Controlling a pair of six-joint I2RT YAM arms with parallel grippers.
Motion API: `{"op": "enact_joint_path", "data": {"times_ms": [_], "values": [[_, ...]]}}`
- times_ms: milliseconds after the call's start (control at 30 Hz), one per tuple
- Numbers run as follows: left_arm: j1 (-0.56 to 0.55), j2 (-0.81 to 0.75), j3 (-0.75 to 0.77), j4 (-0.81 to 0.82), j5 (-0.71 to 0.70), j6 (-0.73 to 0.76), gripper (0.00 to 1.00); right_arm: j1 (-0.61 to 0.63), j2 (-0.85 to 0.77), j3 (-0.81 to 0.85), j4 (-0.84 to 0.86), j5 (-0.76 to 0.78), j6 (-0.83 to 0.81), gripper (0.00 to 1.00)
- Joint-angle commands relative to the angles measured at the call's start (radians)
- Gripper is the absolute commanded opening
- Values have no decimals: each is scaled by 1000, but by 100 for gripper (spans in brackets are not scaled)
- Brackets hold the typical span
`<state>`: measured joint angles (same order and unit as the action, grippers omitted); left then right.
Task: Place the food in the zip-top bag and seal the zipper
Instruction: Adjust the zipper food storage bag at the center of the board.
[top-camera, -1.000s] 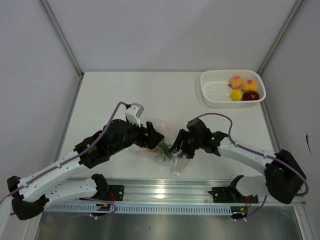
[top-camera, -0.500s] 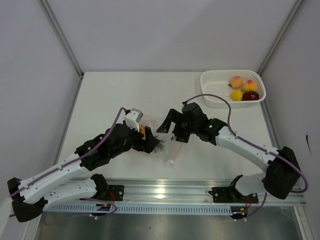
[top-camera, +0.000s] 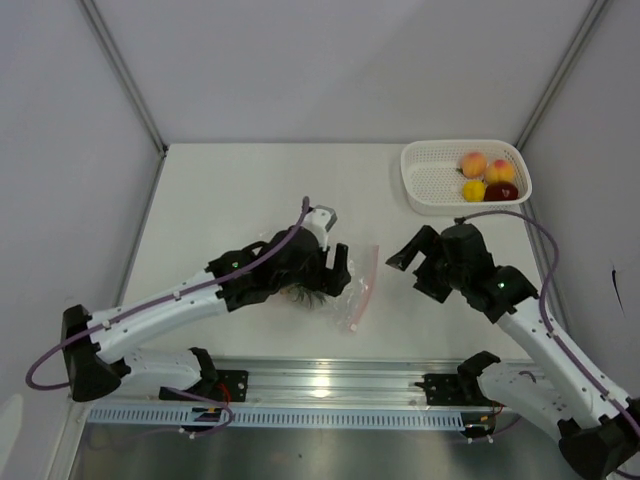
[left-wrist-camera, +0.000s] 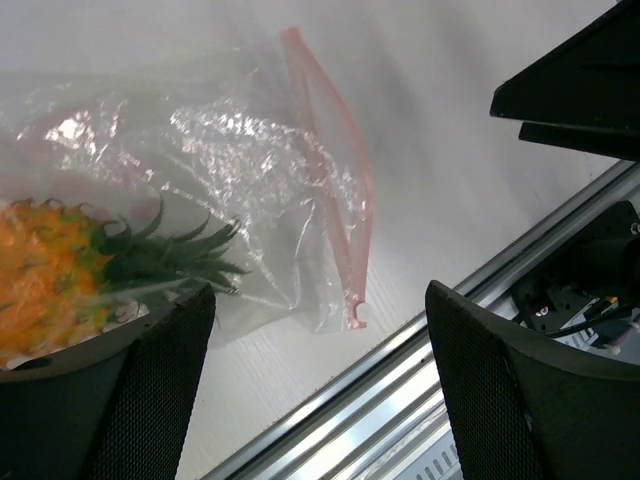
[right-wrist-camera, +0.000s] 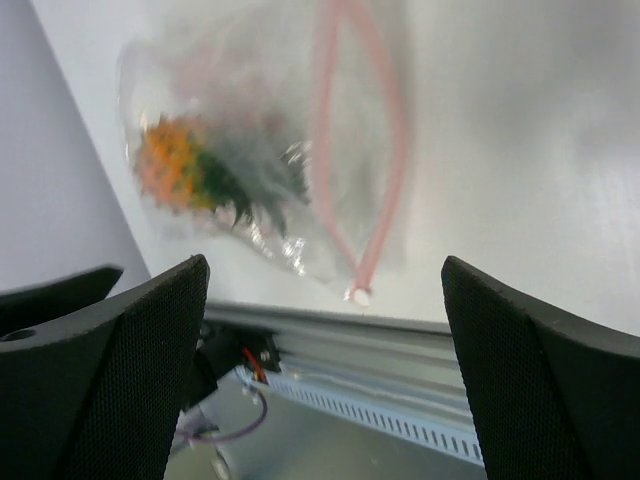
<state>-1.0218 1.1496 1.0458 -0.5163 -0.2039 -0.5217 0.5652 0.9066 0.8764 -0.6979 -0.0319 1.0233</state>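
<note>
Silver metal rail (top-camera: 330, 385): one, along the near table edge, just in front of the bag.
My left pincer (left-wrist-camera: 320, 295): spread wide and holding nothing. It hangs right over the bag, with the pineapple's crown next to my left finger.
My right pincer (right-wrist-camera: 325, 265): spread wide and empty. It sits to the right of the bag and is not touching it.
Clear floppy plastic zip-top bag (left-wrist-camera: 250, 170): one, lying crumpled on the white table (top-camera: 230, 190) between my two pincers.
Thin pink-red zipper strip (top-camera: 366, 280): one. Its two lips bow apart, so the mouth is unsealed and gapes toward my right pincer.
Orange toy pineapple with green crown (left-wrist-camera: 50, 290): one, inside the bag, crown pointing toward the mouth.
White mesh plastic basket (top-camera: 435, 175): one, at the far right corner, well apart from the bag.
Pink-yellow toy peaches (top-camera: 473, 163): two, side by side at the basket's right end.
Yellow lemon-like fruit (top-camera: 473, 190): one, just in front of the left peach.
Dark red apple (top-camera: 501, 191): one, just beside the lemon-like fruit on its right.
</note>
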Motion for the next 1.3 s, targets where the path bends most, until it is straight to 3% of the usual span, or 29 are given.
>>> {"op": "enact_joint_path", "data": {"times_ms": [0,167,433,1000,1267], "values": [[-49,128,155,-68,-69,41,88,-117,-61,-10,-162,66,-25,99],[-103,382,390,-231,-173,109,88,-289,-138,9,-267,-16,-32,99],[-155,555,499,-268,-288,178,88,-504,-310,56,-416,10,-8,99],[-216,757,606,-254,-462,250,90,-516,-373,62,-414,-23,24,99],[-233,852,591,-154,-692,281,92,-516,-410,84,-422,-10,46,99]]}}
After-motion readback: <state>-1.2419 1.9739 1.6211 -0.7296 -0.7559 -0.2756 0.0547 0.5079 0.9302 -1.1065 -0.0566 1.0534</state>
